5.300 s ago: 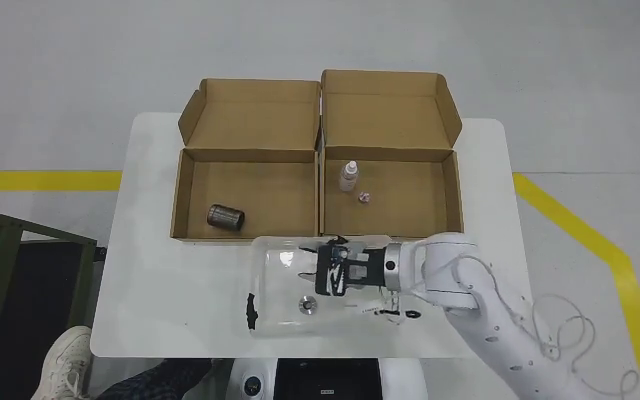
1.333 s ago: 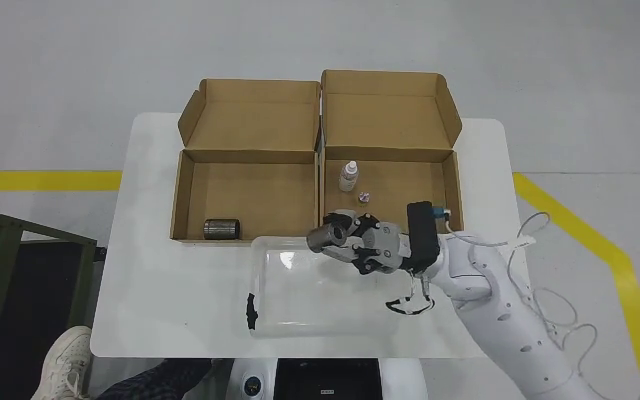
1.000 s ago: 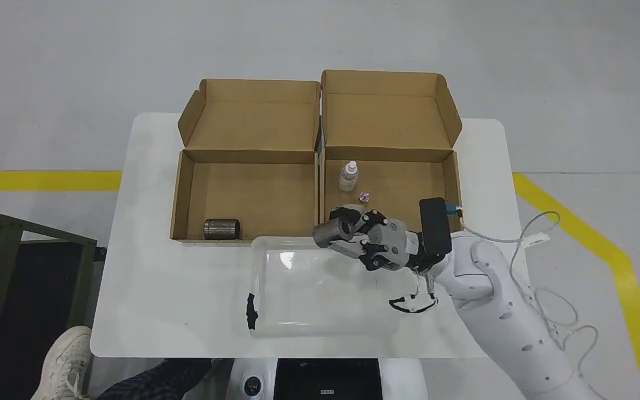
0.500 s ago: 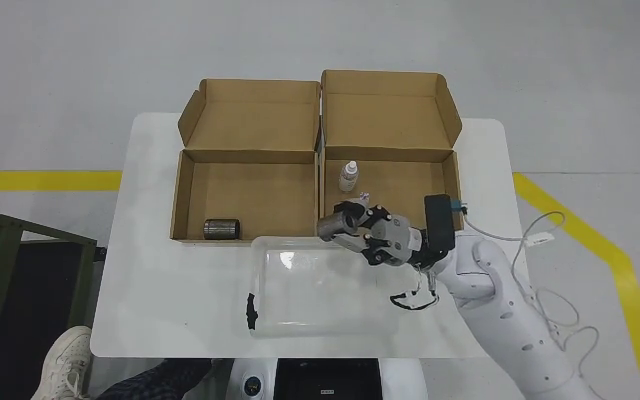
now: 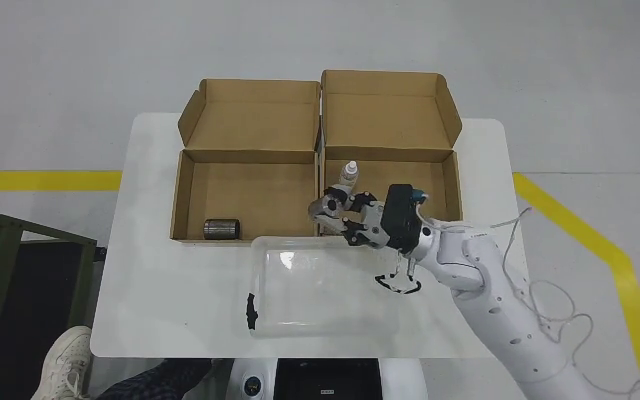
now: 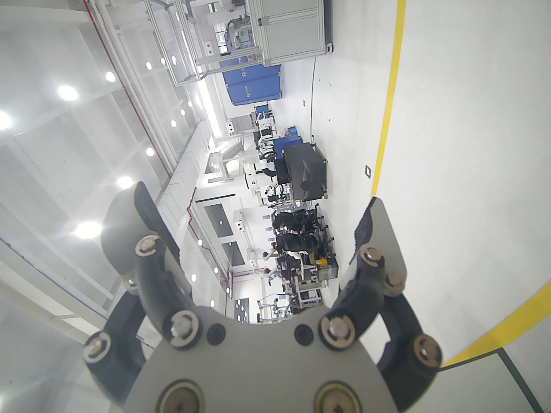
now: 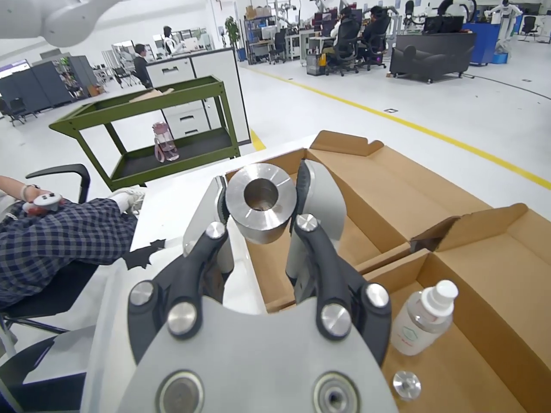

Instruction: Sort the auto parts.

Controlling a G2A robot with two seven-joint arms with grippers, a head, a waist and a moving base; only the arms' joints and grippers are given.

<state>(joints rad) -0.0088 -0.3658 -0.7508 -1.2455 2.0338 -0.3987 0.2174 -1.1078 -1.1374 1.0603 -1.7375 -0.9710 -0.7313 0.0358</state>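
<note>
Two cardboard boxes sit side by side, lids thrown back, across the upper middle of the top view on the white desk point(image 5: 150, 250). At far left, the left box point(image 5: 180, 195) holds a dark cylinder point(image 5: 223, 229) lying low in it, near the lower wall. Below the boxes, at lower centre, rests a clear plastic tray point(image 5: 300, 300). My right pincer point(image 5: 322, 212) hangs over the shared wall between the boxes. It is closed partway on a steel bushing point(image 7: 261, 208) and grips it across the round flank, with one flat, bored end showing. I judge the bushing heavy for its size, rigid and slick. The polished wall gives my pads little bite, so a firm squeeze square across the full diameter suits it. It should be set down rather than dropped, or it may roll. Further right, the right box point(image 5: 452, 195) carries a small white-capped bottle point(image 7: 419, 320) standing upright, with a little metal disc point(image 7: 407, 384) near it. My left pincer point(image 6: 258, 208) is spread wide with nothing in it and points out at the room.
</note>
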